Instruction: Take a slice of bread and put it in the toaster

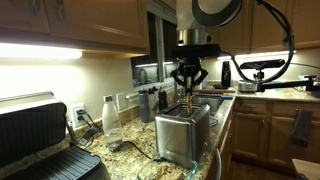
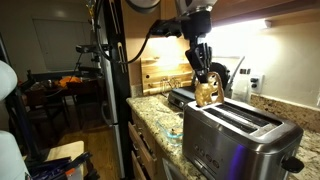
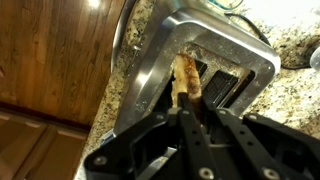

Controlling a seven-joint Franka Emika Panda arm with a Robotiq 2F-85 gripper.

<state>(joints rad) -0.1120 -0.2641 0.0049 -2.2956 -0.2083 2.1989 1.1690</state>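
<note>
Kitchen granite counter (image 2: 158, 112) | fingers (image 2: 201, 65) clamped on slice of bread (image 2: 208, 95) | bread upright at toaster (image 2: 240, 135) slot

At frame centre in an exterior view, the gripper (image 1: 189, 86) pinches the slice of bread (image 1: 190, 104) upright over the toaster (image 1: 182, 137); a press grill (image 1: 40, 135) fills the lower left.
</note>
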